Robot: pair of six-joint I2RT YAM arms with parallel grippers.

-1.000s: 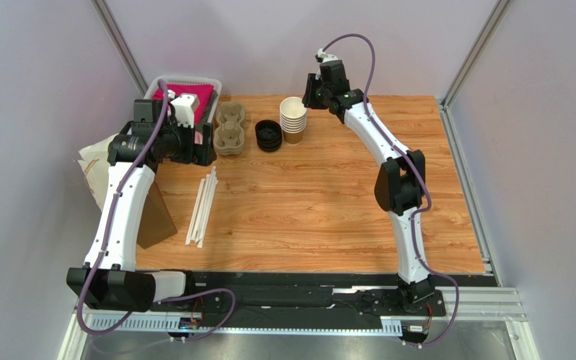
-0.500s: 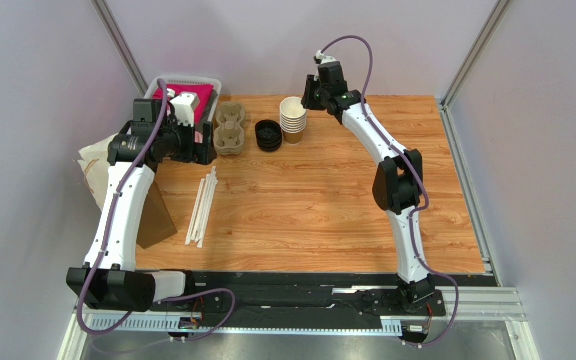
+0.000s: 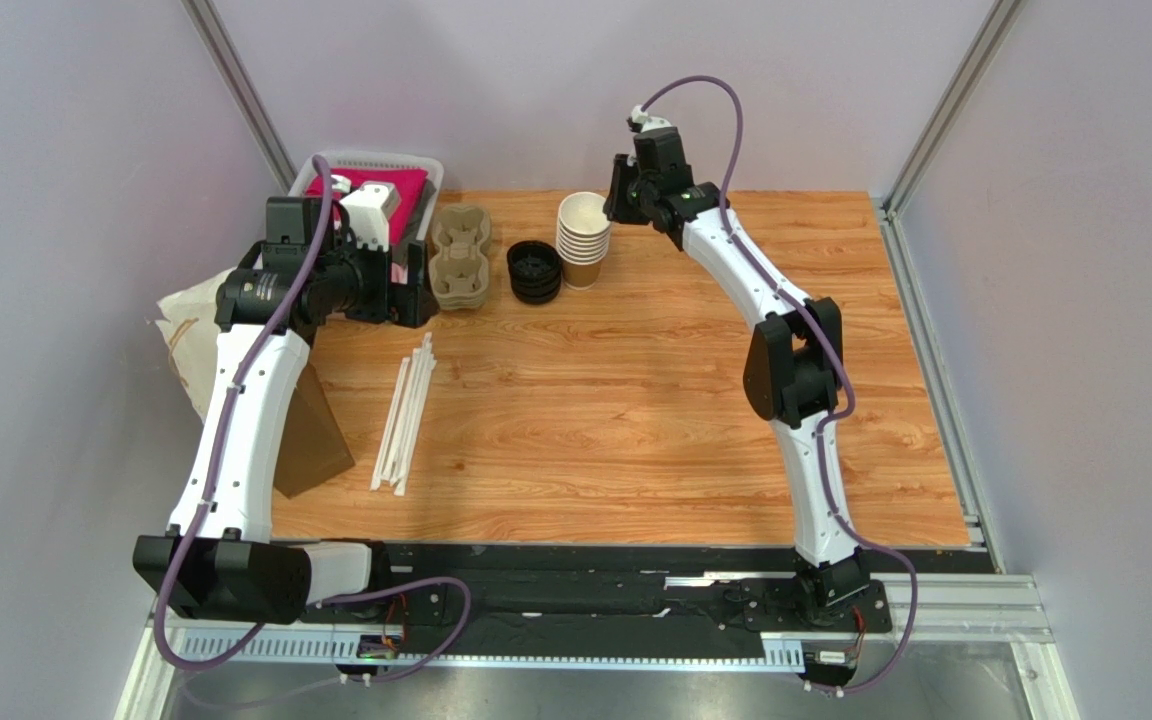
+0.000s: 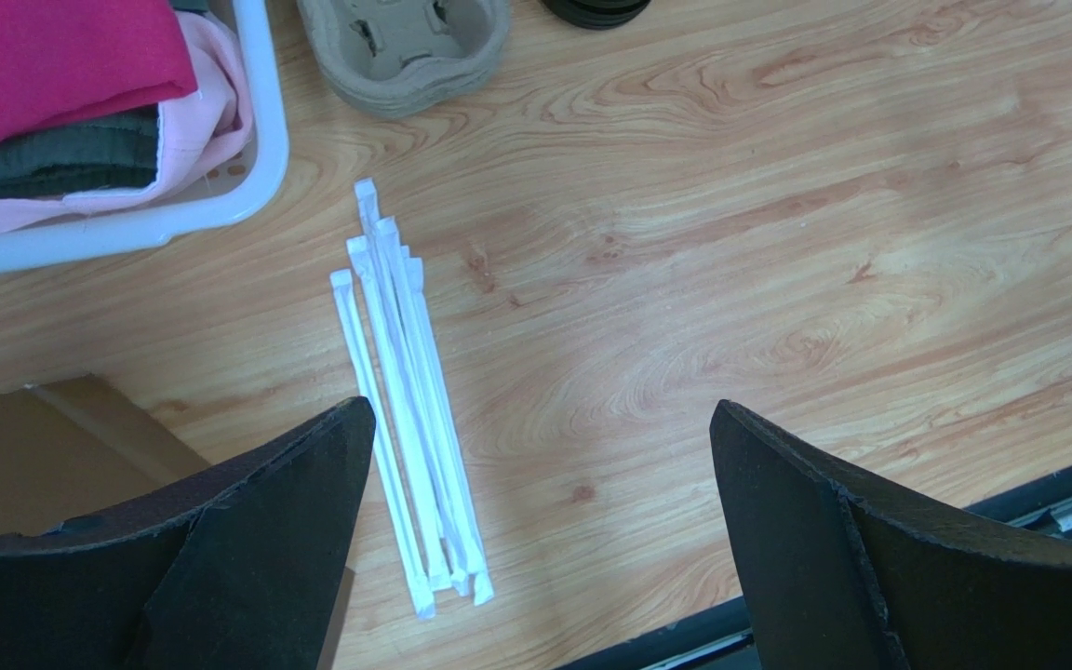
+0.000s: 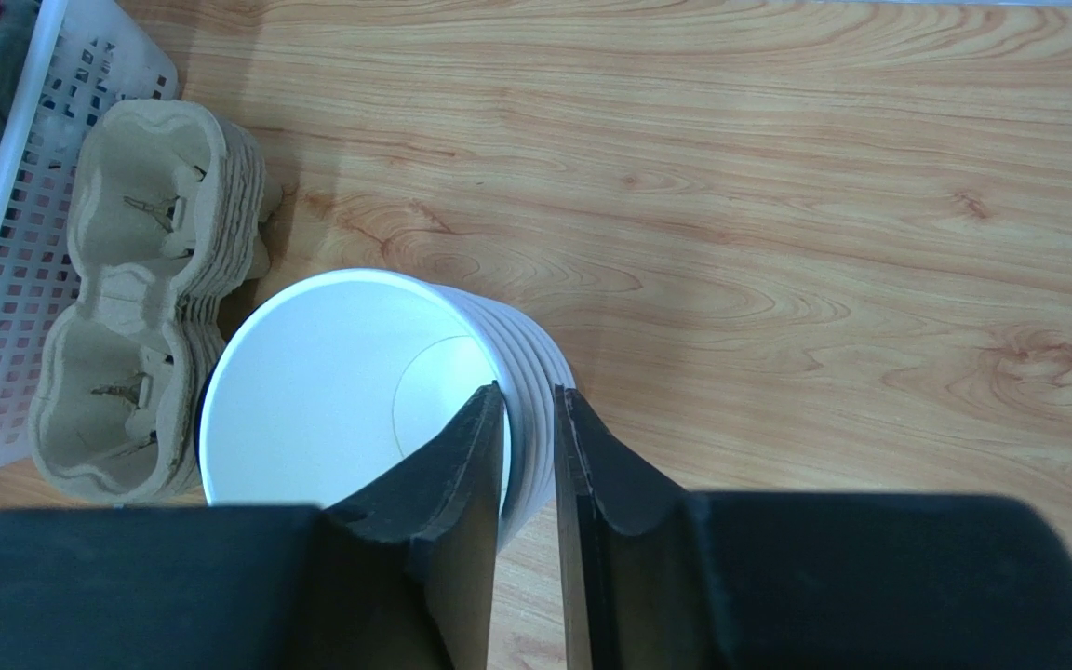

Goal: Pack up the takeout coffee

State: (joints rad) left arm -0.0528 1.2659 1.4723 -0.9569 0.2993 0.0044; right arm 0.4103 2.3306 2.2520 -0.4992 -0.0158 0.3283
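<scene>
Right wrist, right end effector (image 5: 529,405) closing on rim of round white paper cup (image 5: 332,391)

A wood-grain counter (image 3: 612,435) fills the middle of the frame. Plain pale lilac walls (image 3: 537,75) close it in behind and at both sides. Grey metal posts (image 3: 237,90) slant up from its far corners. A black strip (image 3: 612,563) and a metal rail (image 3: 913,608) edge the bottom. The light is soft and even.
</scene>
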